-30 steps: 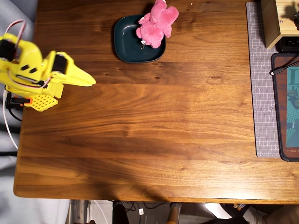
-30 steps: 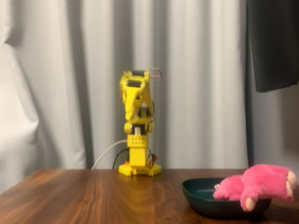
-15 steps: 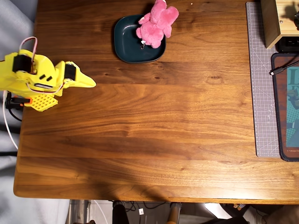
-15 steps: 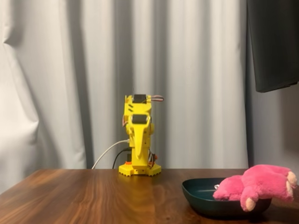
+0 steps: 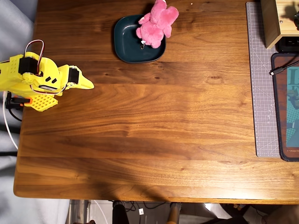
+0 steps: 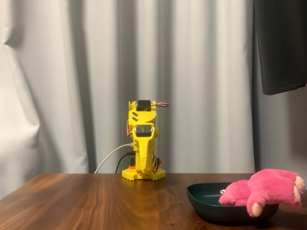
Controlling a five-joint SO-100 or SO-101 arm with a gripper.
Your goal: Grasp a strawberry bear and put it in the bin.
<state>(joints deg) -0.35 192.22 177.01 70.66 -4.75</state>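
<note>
At the left edge of the overhead view, the yellow arm (image 5: 35, 79) is being folded back over its base, and the tool (image 5: 86, 83) is now being held slightly further left and lower than half a second ago; its jaws are being shown closed to a single point, with nothing gripped. That retreat is being read as the arm going to rest, the task being judged essentially done. Toward the upper middle of the frame, the strawberry bear (image 5: 157, 22) is being carried by the bin (image 5: 125, 41), lying across its upper right rim with part of its body overhanging the desk (image 5: 154, 126). A wide bare stretch of desk is being left between tool and bin, while the cutting mat (image 5: 262, 79) is lying along the right edge.
</note>
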